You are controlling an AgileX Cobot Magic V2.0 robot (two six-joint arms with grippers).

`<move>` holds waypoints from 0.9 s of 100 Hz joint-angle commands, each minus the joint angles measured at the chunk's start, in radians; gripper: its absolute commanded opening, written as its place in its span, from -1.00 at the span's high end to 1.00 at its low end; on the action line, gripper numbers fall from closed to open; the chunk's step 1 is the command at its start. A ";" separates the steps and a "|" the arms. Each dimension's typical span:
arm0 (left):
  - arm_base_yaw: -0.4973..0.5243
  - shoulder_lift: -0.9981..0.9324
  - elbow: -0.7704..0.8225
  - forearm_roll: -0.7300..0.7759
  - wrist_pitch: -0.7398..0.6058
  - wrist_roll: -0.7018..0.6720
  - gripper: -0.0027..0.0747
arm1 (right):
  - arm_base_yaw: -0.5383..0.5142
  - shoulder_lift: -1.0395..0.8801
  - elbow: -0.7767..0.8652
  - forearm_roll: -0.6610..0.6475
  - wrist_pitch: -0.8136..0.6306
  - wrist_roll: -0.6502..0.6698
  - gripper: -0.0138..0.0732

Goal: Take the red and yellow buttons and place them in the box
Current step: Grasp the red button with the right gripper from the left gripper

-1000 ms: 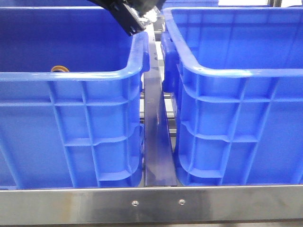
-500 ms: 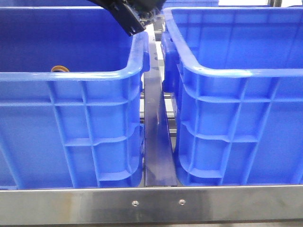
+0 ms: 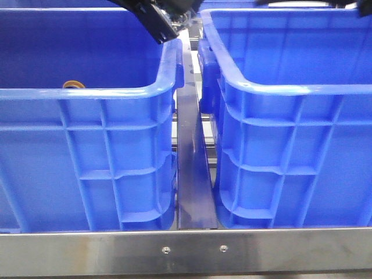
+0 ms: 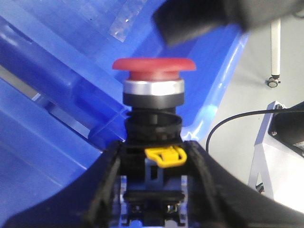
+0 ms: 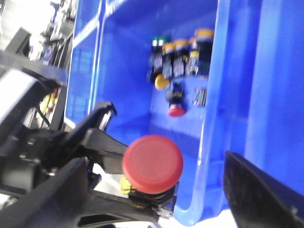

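My left gripper (image 3: 161, 28) is high over the gap between the two blue crates, at their far end. It is shut on the dark body of the red button (image 4: 154, 66), cap upward over its silver collar. In the right wrist view the red cap (image 5: 153, 164) faces the camera. My right gripper (image 5: 156, 192) is open, with one finger on either side of that button and not touching it. Behind it a blue crate (image 5: 123, 95) holds several buttons, among them a loose yellow-capped one (image 5: 161, 81) and a second red one (image 5: 176, 111).
The left crate (image 3: 87, 93) and the right crate (image 3: 290, 87) stand side by side with a metal rail (image 3: 192, 174) between them. A small orange-brown round thing (image 3: 74, 85) shows inside the left crate. A steel table edge (image 3: 186, 250) runs along the front.
A dark blurred part of the right arm has come into the front view's top right corner. The left gripper with the red button has hardly moved.
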 commanded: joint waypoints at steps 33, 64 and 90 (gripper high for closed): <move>-0.008 -0.036 -0.027 -0.054 -0.036 0.002 0.88 | 0.074 0.059 -0.096 0.072 0.002 -0.033 -0.62; -0.008 -0.036 -0.027 -0.054 -0.044 0.002 0.88 | 0.074 0.059 -0.096 0.070 0.024 -0.033 0.38; -0.008 -0.036 -0.027 -0.054 -0.065 0.002 0.37 | 0.074 0.059 -0.096 0.070 0.024 -0.033 0.39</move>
